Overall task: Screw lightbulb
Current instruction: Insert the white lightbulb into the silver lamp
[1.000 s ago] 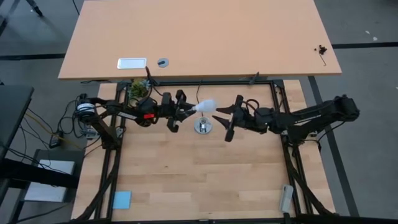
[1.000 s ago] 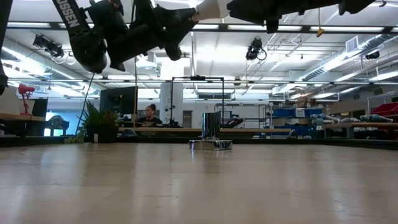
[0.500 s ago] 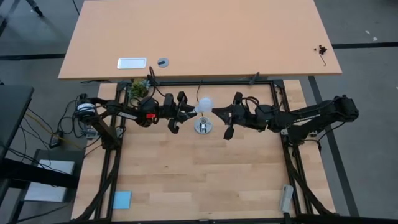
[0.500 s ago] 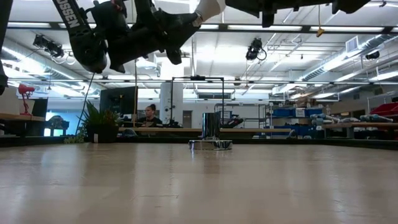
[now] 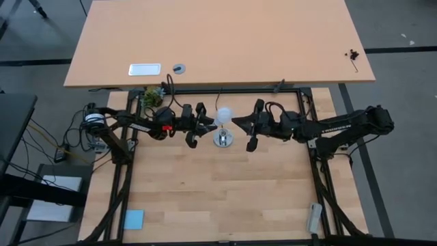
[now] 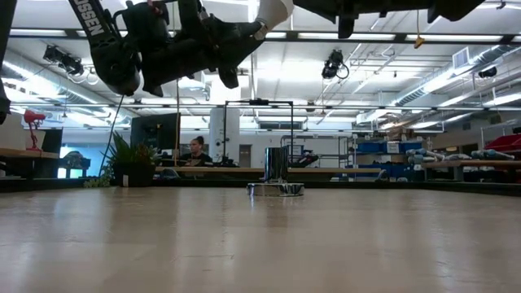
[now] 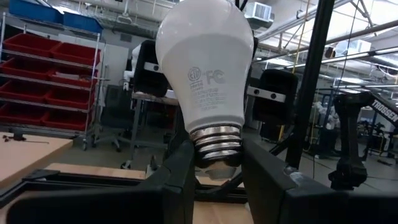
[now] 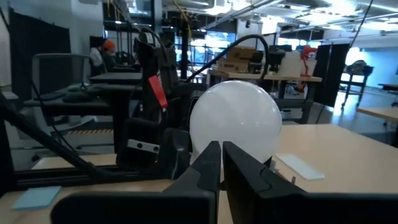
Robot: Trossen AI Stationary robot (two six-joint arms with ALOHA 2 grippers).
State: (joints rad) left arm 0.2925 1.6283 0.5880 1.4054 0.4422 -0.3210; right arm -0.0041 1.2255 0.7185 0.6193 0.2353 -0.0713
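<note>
Lightbulb [image 5: 224,115] held in air just above and slightly behind the silver socket [image 5: 222,139], which sits on the light wood table [image 5: 218,198]. All places given relative to the socket.

Left of socket: left gripper [image 5: 202,121] reaches in from the left, fingers clamped on the bulb's metal screw end. Left wrist view shows the bulb [image 7: 205,74] upright, threaded base pinched between the two dark fingers [image 7: 177,180], glass dome poking up past them. Grey print on the dome.

At socket: black cord runs from it toward the back of the frame. In low view the socket [image 6: 277,189] stands on the tabletop well below the bulb [image 6: 274,11], which is up near the picture's top edge at the left gripper [image 6: 244,37].

Right of socket: right gripper [image 5: 244,125] comes in from the right, tips near the bulb's dome, raised above the table. Right wrist view: its two fingers [image 8: 208,168] sit nearly together, thin gap only, nothing between them; white dome [image 8: 235,127] just ahead of the tips. Contact with dome: cannot tell.

Far left and nearer than the socket: blue pad [image 5: 134,219] on the table corner.
</note>
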